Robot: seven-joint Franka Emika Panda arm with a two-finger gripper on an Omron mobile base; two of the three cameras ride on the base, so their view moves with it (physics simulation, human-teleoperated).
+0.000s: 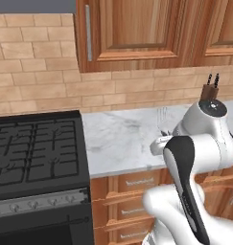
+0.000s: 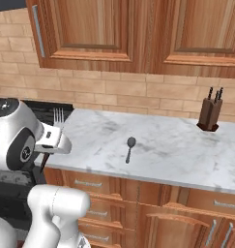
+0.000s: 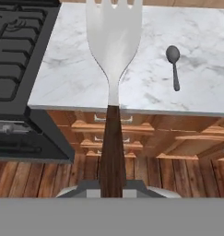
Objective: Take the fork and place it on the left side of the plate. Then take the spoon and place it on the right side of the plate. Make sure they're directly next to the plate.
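Now hand nearly closed, gripping fork handle.

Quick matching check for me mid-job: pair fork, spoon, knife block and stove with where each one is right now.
Things:
1. fork
2. spoon
3. knife block
4. stove

Places:
A. against the brick wall, at the counter's back
B. lying flat on the marble counter
C. left of the counter
D. clamped in the pincer, tines pointing away

Pairs: 1-D, 2-B, 3-A, 4-C

A glossy white arm of rounded segments with black joint bands and caps.
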